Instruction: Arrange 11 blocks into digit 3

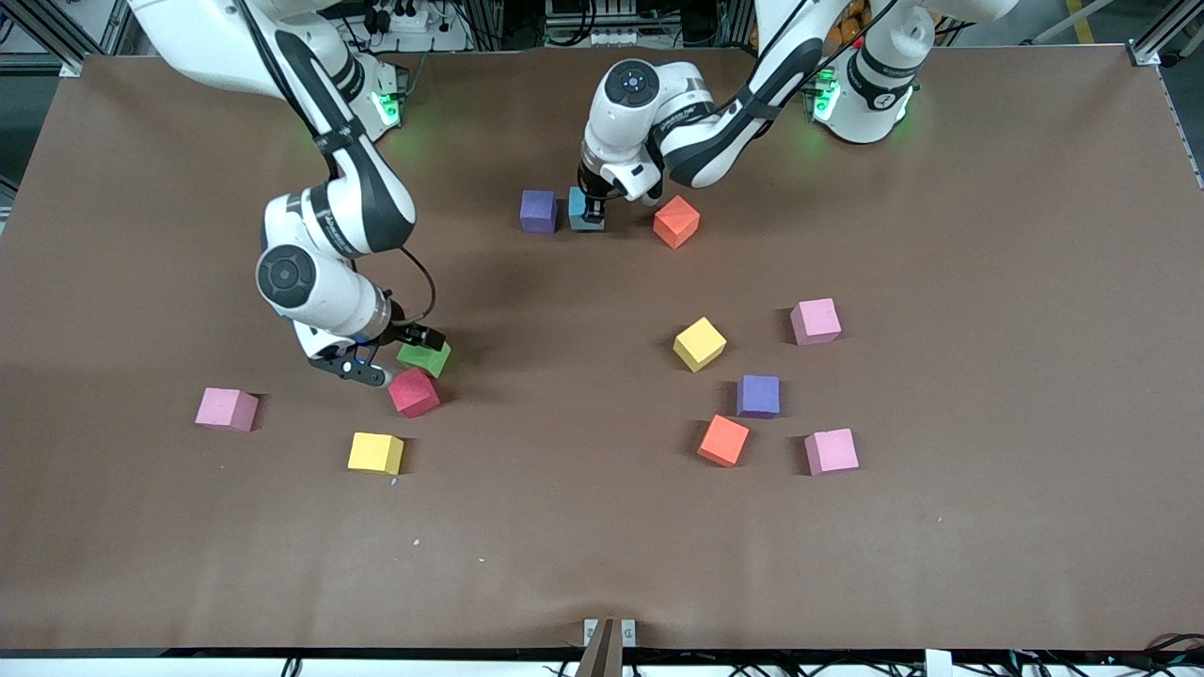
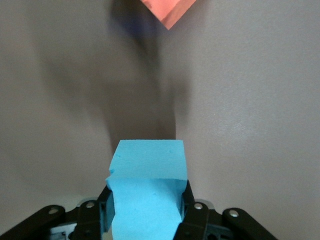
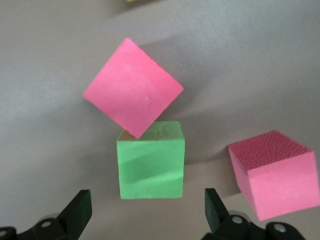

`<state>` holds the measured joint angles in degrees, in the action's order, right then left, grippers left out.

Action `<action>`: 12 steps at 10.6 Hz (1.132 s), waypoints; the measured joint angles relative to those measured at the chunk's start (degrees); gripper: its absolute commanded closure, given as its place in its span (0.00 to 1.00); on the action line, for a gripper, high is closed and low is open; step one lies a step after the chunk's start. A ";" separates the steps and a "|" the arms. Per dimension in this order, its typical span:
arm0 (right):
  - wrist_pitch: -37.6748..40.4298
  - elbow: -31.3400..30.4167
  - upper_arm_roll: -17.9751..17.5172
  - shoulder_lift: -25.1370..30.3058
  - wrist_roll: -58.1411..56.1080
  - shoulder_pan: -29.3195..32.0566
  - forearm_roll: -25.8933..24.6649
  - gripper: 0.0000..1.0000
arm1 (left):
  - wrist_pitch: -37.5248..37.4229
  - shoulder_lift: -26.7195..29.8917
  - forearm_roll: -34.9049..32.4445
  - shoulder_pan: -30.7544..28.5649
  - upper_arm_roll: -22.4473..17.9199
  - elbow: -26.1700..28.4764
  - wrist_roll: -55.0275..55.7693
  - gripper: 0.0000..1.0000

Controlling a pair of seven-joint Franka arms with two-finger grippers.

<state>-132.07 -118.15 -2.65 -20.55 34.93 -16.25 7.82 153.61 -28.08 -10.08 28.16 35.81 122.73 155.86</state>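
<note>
The light blue block sat on the table, close to the purple block beside it on the side toward the right arm's end. The left gripper was squeezed tight on the light blue block, and in the left wrist view its dark fingers pressed into the block's two sides. An orange block lay near, toward the left arm's end. These three blocks made a loose row, far from the front camera.

The right gripper was low over the green block with its fingers spread wide, one on each side, not squeezing it. A red block touched the green one at a corner and lay nearer the camera.

Nearer the camera at the right arm's end lay a pink block and a yellow block. Toward the left arm's end lay a spread-out group of five: yellow, pink, purple, orange and pink.
</note>
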 measured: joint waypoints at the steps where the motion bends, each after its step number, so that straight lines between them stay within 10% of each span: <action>1: -0.05 0.26 0.03 -0.92 1.32 0.03 0.00 0.00 | 0.40 -0.45 -0.05 0.23 0.00 -0.05 0.00 1.00; 7: -4.97 0.58 0.33 -5.87 2.64 0.17 0.02 0.00 | 0.84 -2.48 -1.59 2.53 -1.29 -1.57 0.00 1.00; 10: -7.05 0.63 0.31 -7.98 2.66 0.16 0.02 0.78 | 0.89 -3.50 -1.74 3.81 -2.95 -3.42 0.00 1.00; 12: -7.08 0.80 0.21 -8.04 2.59 0.06 0.02 0.90 | 0.90 -4.11 -1.75 3.99 -3.05 -4.37 0.00 1.00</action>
<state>-139.15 -117.35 -2.43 -28.58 37.52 -16.19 7.84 154.51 -32.18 -11.83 32.15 32.76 118.36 155.86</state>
